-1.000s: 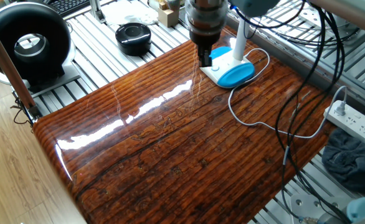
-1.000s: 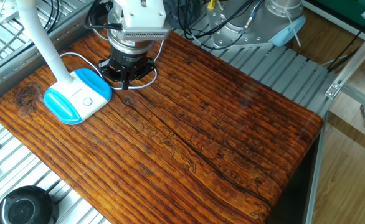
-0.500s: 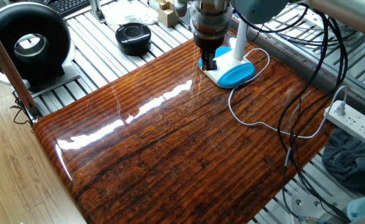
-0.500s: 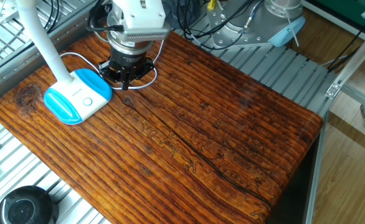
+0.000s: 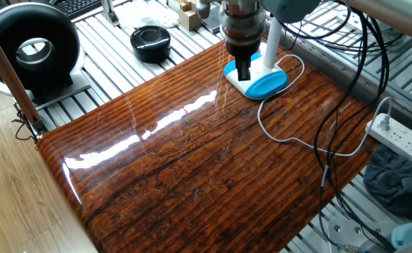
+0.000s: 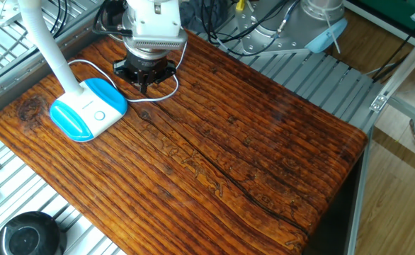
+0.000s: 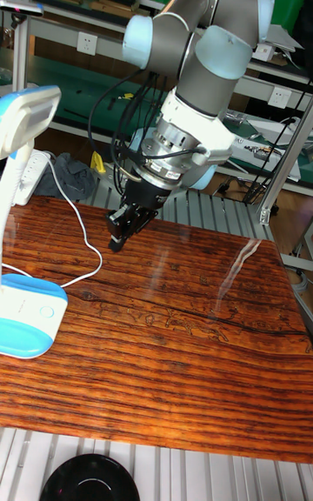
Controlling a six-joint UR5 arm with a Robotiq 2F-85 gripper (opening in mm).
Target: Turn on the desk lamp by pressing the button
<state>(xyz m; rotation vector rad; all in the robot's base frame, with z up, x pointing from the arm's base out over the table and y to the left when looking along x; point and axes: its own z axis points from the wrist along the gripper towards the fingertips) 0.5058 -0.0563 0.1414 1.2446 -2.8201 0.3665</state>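
The desk lamp has a flat white-and-blue base (image 6: 87, 110), and its white stem (image 6: 48, 42) rises at the table's far left corner. The button (image 6: 100, 116) is a small ringed disc on the white half, uncovered in this view. My gripper (image 6: 144, 86) hangs to the right of the base, over the thin white cord (image 6: 171, 91), apart from the lamp. In one fixed view the gripper (image 5: 242, 72) overlaps the lamp base (image 5: 260, 83) and hides the button. The tall fixed view shows the gripper (image 7: 116, 243) above the wood with its fingertips together, right of the lamp base (image 7: 24, 317).
The wooden table (image 5: 192, 169) is glossy, and the lamp cord (image 5: 273, 133) loops across it. A round black disc device (image 5: 150, 41) and a large black ring-shaped unit (image 5: 31, 49) sit beyond the table edge. A white power strip (image 5: 403, 137) and hanging cables are at the side.
The gripper has shifted a little toward the lamp's end of the table. The lamp and cord have not moved.
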